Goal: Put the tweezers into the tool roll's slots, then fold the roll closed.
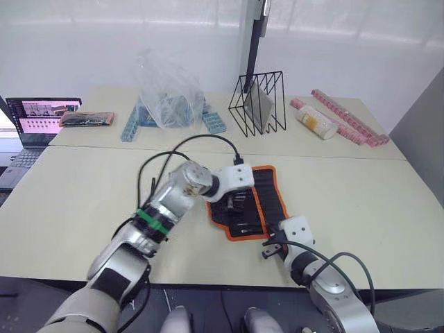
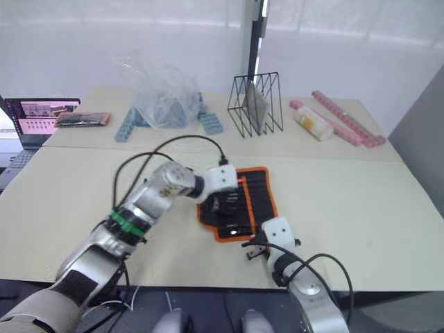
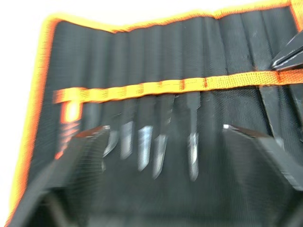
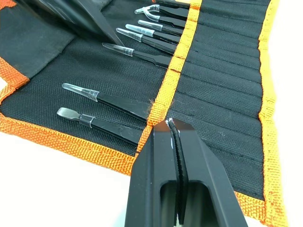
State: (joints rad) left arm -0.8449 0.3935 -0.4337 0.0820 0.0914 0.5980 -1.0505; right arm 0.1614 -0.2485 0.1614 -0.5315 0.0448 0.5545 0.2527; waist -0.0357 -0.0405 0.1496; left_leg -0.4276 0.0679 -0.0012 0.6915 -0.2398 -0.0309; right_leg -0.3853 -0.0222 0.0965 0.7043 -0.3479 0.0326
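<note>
Pale counter (image 1: 361, 201) carries the tool roll (image 1: 269, 198) lying open, tweezers (image 4: 142, 41) already seated in its slots (image 4: 222, 80), left hand (image 1: 232, 202) spread wide above them, right hand (image 4: 173, 124) pinched empty at the roll's near edge.

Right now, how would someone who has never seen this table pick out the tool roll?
Start at the near edge of the beige table, in front of the black wire rack. The tool roll lies open and flat there, under the left end effector. It is the one black fabric rectangle with bright orange edging.
</note>
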